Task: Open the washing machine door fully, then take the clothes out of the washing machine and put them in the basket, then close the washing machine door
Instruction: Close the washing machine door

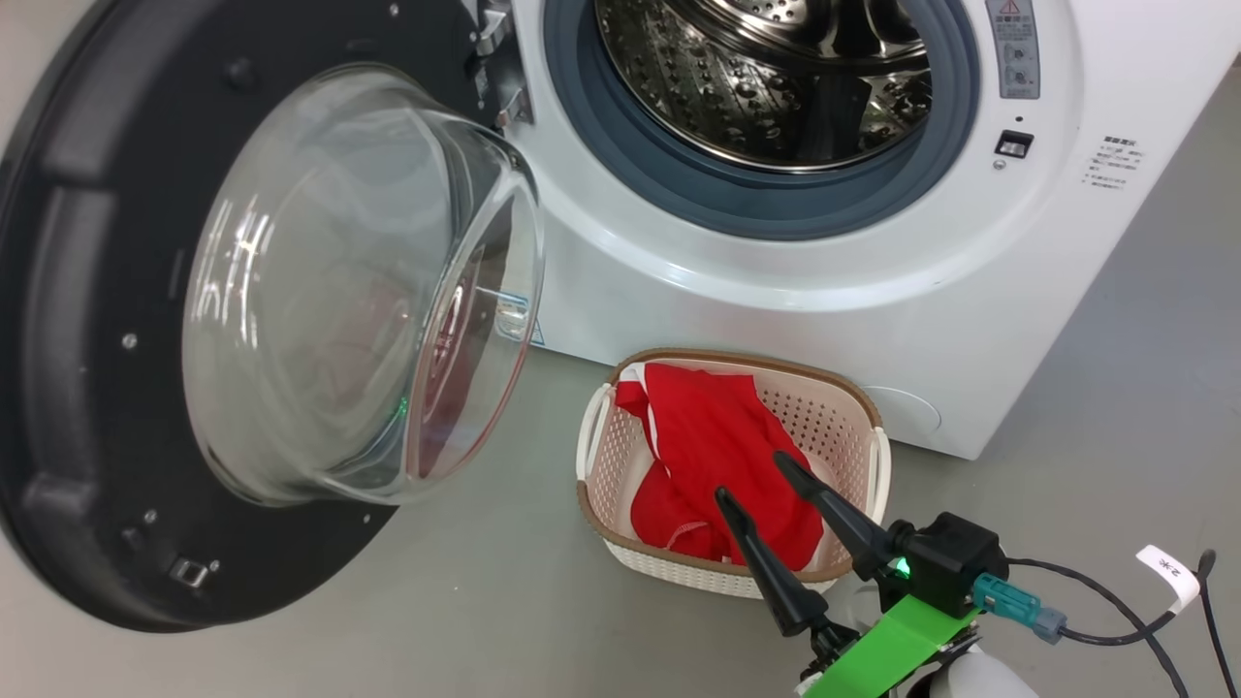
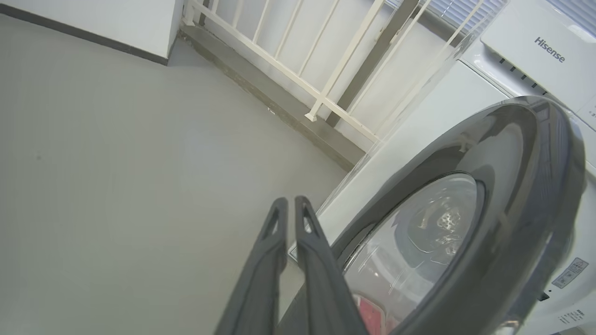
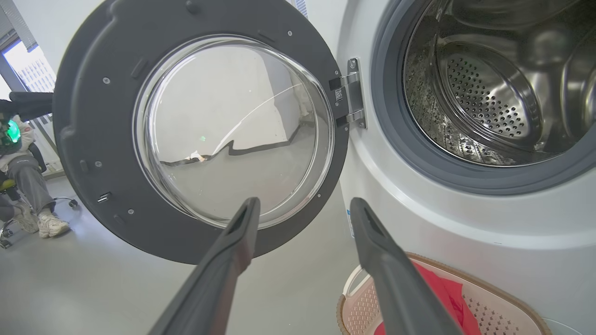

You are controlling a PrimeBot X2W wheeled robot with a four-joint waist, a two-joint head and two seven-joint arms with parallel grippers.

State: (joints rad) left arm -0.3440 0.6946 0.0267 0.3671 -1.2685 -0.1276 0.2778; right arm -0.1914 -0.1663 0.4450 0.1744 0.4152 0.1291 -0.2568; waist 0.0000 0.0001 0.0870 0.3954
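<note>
Black-rimmed round glass washing machine door (image 1: 78, 291) stands wide; behind it our left gripper (image 2: 291, 202) is nearly closed on nothing, we judge ready to push. Red clothes (image 1: 717, 427) fill the cream perforated basket (image 1: 824, 412); right gripper (image 1: 751, 476) gapes empty above.

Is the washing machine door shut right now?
No, the washing machine door is swung wide open to the left, leaving the steel drum exposed.

The black-rimmed door (image 1: 87, 388) stands wide open on the white washer (image 1: 776, 291); red clothes (image 1: 708, 427) lie in the cream basket (image 1: 756, 357) before it.
</note>
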